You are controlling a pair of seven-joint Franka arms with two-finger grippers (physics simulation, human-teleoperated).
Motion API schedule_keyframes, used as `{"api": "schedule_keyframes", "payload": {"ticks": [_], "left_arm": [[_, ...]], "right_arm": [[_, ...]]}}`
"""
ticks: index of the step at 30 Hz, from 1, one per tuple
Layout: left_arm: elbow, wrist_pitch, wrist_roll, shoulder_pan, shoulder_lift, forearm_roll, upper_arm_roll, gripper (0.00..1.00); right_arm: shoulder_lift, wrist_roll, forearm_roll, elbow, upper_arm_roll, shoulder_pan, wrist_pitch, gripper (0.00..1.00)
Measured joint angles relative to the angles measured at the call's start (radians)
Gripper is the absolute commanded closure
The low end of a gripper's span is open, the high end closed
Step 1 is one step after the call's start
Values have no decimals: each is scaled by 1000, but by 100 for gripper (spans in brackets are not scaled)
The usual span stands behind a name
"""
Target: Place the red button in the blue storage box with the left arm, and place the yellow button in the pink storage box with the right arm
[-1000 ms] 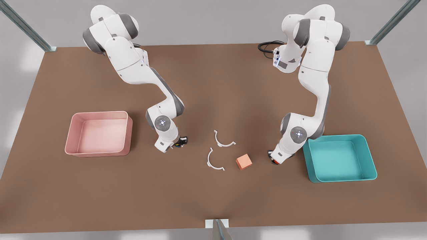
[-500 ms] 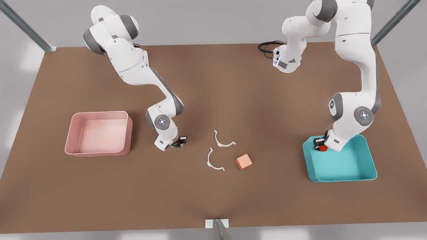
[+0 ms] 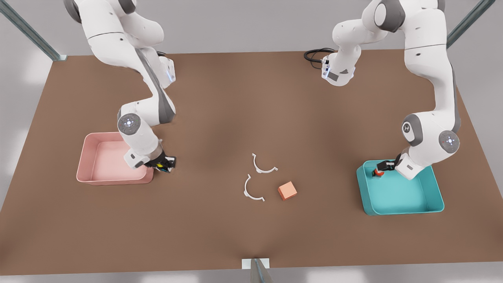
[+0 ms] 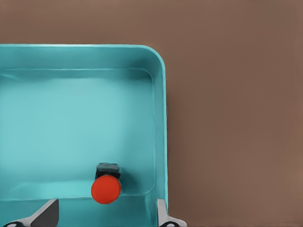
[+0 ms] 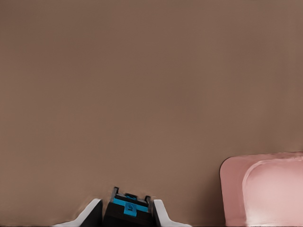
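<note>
Red button [image 4: 106, 187] sits in your left wrist view with its round, smooth cap turned toward the camera and its black base behind it, so its axis runs along the camera's line. It lies between the left gripper [image 3: 379, 169]'s spread fingers [image 4: 43, 215], which are wide and not touching it, over a corner of the glossy teal blue storage box [image 4: 160, 118] with its rounded corners and low walls. Your right gripper [image 3: 164, 165] is clamped on the yellow button [image 3: 160, 166], whose black base with a blue band [image 5: 128, 211] shows between the fingers, just beside the pale pink storage box [image 3: 83, 154], above the matte brown table [image 3: 251, 98].
</note>
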Motion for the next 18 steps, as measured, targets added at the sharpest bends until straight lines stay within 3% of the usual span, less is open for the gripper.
{"api": "schedule_keyframes", "payload": {"ticks": [4,8,14,16,18], "left_arm": [[267,-163,-27,-67,-82,5,-4,0],[398,-387,-55,-100,-172,38,-7,0],[448,-551,-87,-104,-185,61,-4,0],[451,-578,-94,-102,-185,64,-3,0],[451,-598,-99,-101,-184,65,-3,0]], "right_arm": [[-109,-73,0,-185,2,-152,-34,54],[-46,-161,-2,-209,2,-305,-22,51],[35,-284,-9,-182,3,-375,30,0],[39,-314,-10,-102,19,-372,32,0],[41,-335,-11,85,54,-350,-24,0]]}}
